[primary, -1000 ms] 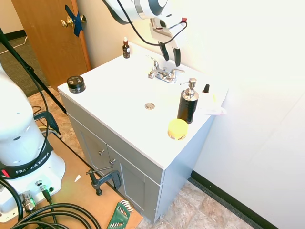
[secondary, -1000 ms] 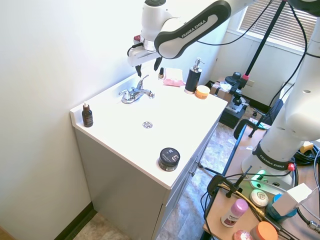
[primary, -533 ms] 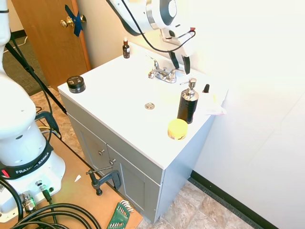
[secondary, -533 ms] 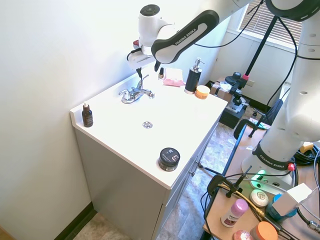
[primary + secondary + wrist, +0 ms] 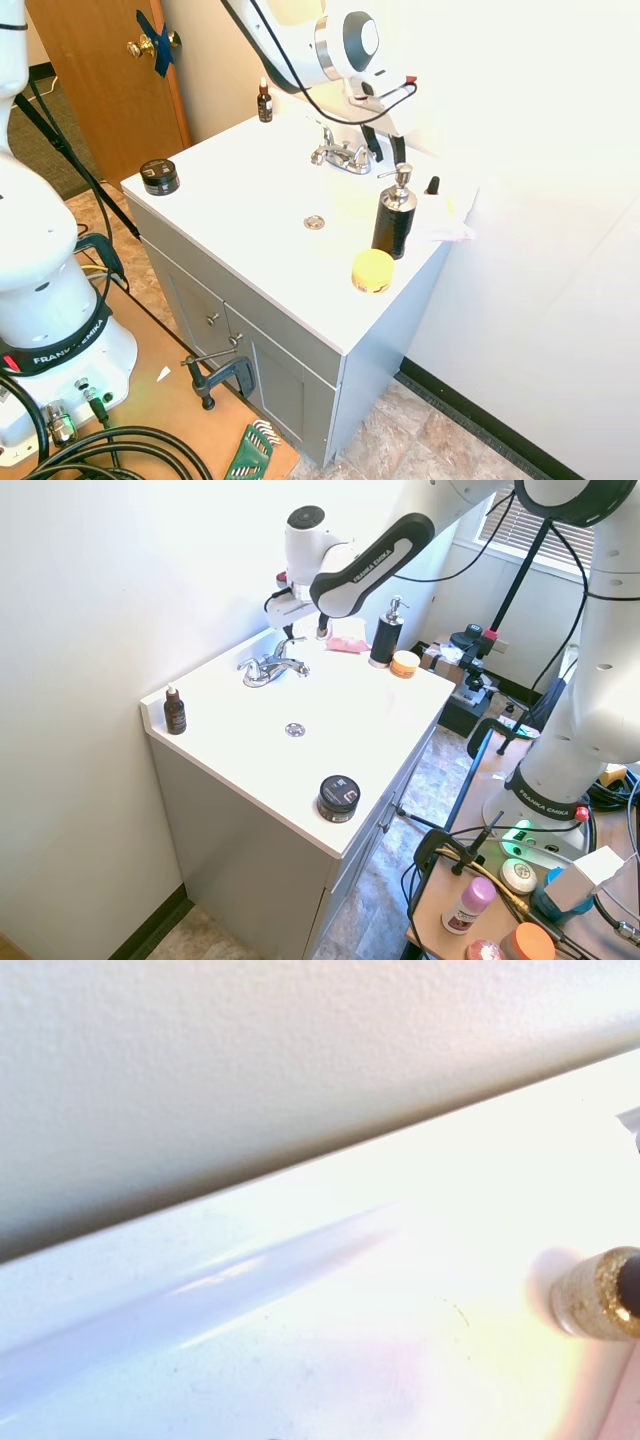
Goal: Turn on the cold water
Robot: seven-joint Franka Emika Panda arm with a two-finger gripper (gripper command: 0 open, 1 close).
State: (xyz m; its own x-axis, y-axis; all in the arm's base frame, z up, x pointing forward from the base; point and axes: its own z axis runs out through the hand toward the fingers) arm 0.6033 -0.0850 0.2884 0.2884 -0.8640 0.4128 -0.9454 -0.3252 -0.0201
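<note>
Faucet (image 5: 339,155) sits at back of white vanity top (image 5: 240,190), near wall; you see no water running. Your gripper (image 5: 386,147) hangs just beside faucet's handle on pump bottle (image 5: 394,212) side, fingers fully open, gripping nothing.

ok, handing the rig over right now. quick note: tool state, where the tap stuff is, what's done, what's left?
Tool: low behind the faucet, beside its handle on the pump bottle side. The fingers are fully open; I can't tell whether they touch the handle.
Faucet sits at the back of the white vanity top, above the drain; two lever handles, and which one is cold can't be read from here.
Done: approach to the faucet.
Left: move the cold lever. No water runs from the spout.
</note>
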